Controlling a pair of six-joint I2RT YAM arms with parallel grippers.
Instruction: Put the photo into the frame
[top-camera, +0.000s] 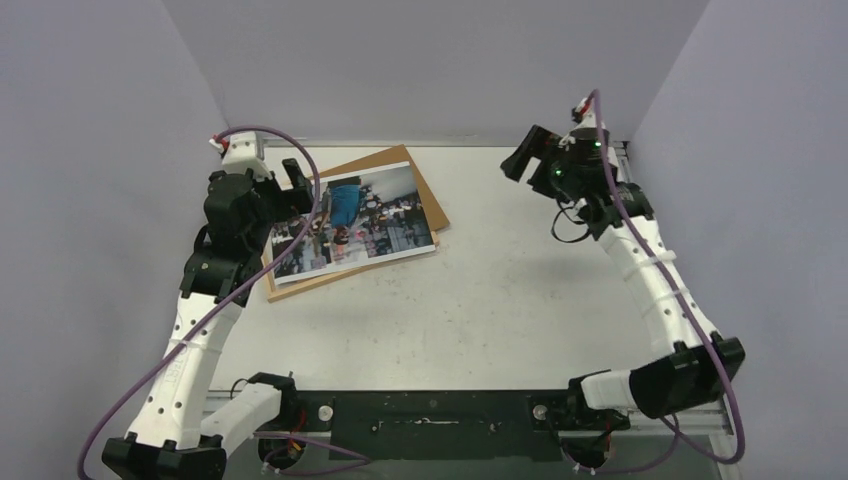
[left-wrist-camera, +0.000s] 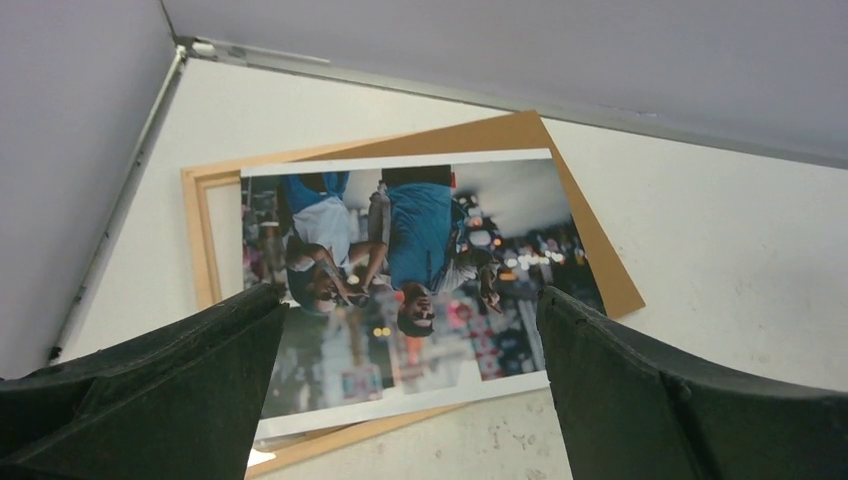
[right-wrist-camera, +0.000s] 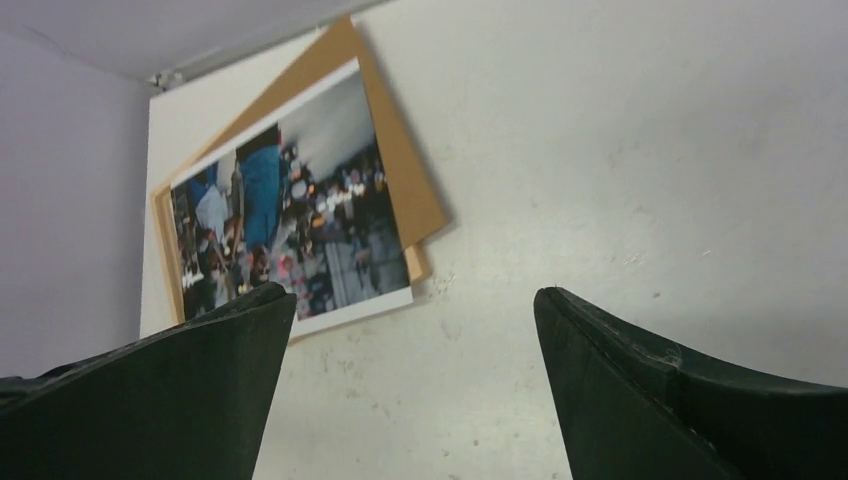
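As I judge: photo (left-wrist-camera: 420, 270) askew atop frame (left-wrist-camera: 205, 240), unseated.
Remaining: squaring, seating.
Left end effector (left-wrist-camera: 408, 300), right end effector (right-wrist-camera: 412, 295): apart, empty.

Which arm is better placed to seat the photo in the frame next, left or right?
Left. Its open claw hovers at the edge of the photo, which lies askew over the frame. The right claw, also open, hangs well off to the side over the table.

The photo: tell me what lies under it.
Under the photo, rails of the frame and a corner of the brown backing board stick out. How they stack beneath it is covered.
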